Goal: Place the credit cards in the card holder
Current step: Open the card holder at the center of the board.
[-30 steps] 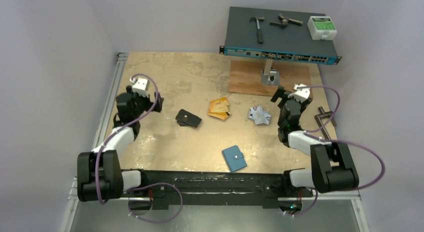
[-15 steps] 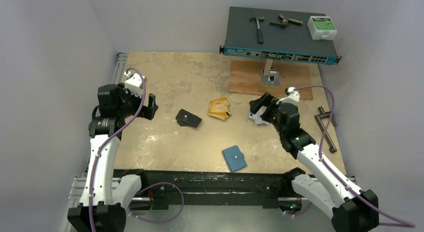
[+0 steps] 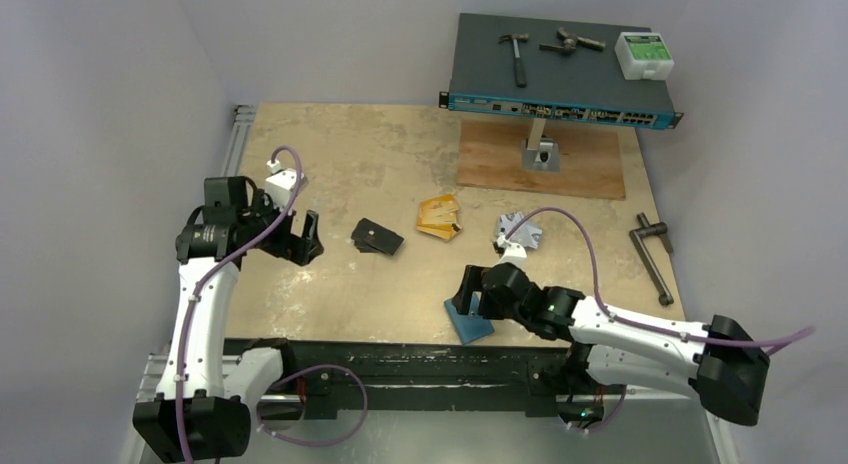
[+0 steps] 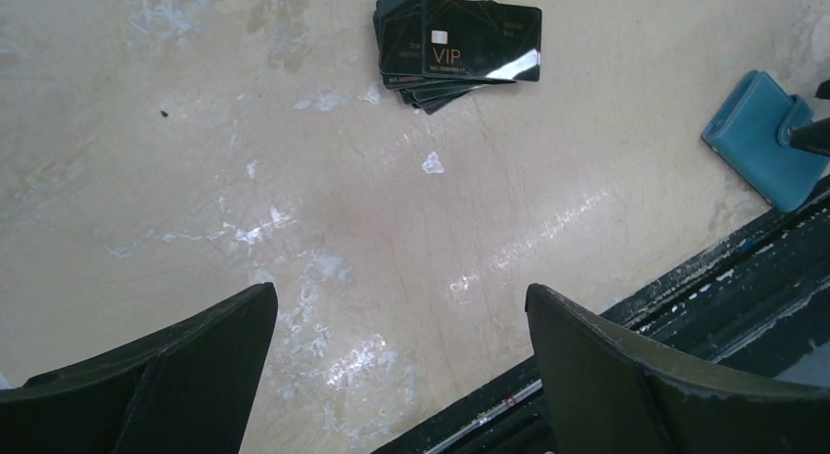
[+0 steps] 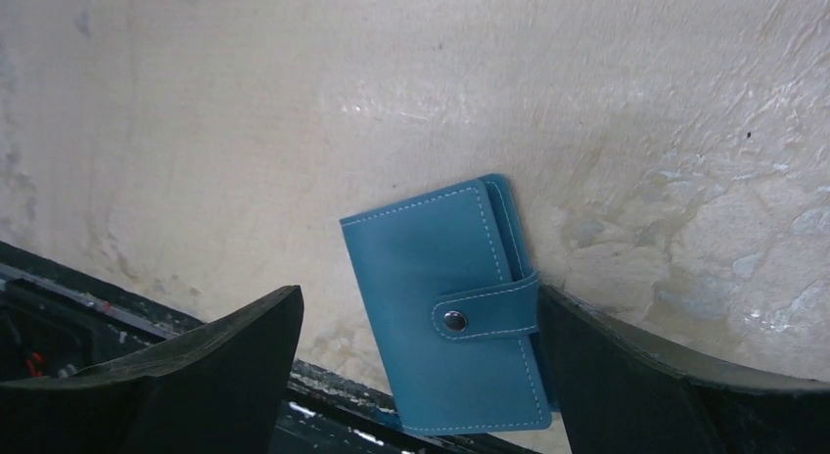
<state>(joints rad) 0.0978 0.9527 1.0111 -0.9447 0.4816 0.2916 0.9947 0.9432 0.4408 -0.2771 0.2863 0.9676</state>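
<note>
The closed teal card holder, a smooth, white-stitched leathery rectangle with a snap tab over one long edge, lies flat at the mottled tan table's near edge, long axis slanting toward it, between the right gripper's spread jaws, while the left gripper hangs unclenched near the fanned, glossy black credit cards.

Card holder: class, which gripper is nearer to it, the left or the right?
Right. The right gripper sits over the card holder, its open fingers either side of it; the left gripper is well off to the left, near the black cards.
</note>
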